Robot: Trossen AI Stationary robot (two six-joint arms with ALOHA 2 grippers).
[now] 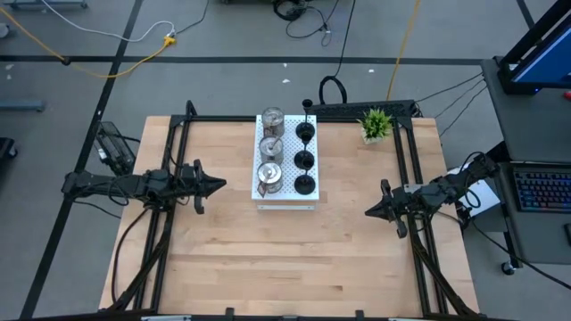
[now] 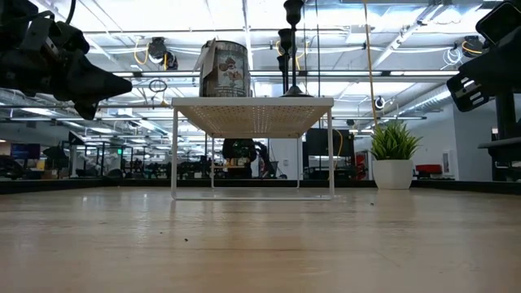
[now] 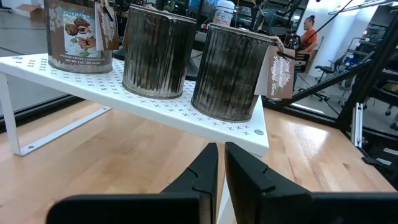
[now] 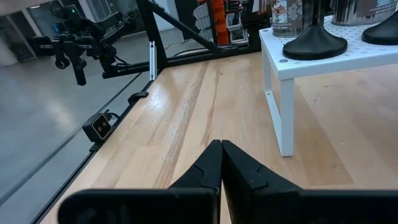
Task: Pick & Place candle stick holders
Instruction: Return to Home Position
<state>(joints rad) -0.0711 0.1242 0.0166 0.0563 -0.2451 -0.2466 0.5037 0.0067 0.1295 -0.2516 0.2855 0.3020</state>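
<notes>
Three silver tins stand in a row on the left half of a white perforated shelf at the table's middle. Three black candle stick holders with round bases stand in a row on its right half. The left wrist view shows the silver tins from close by; the right wrist view shows two black bases. My left gripper hovers shut, level, left of the shelf. My right gripper hovers shut to the shelf's right. Neither holds anything.
The shelf stands on thin white legs above the wooden table. A small green potted plant sits at the far right of the table. Black frame rails run along both sides. Bare wood lies in front of the shelf.
</notes>
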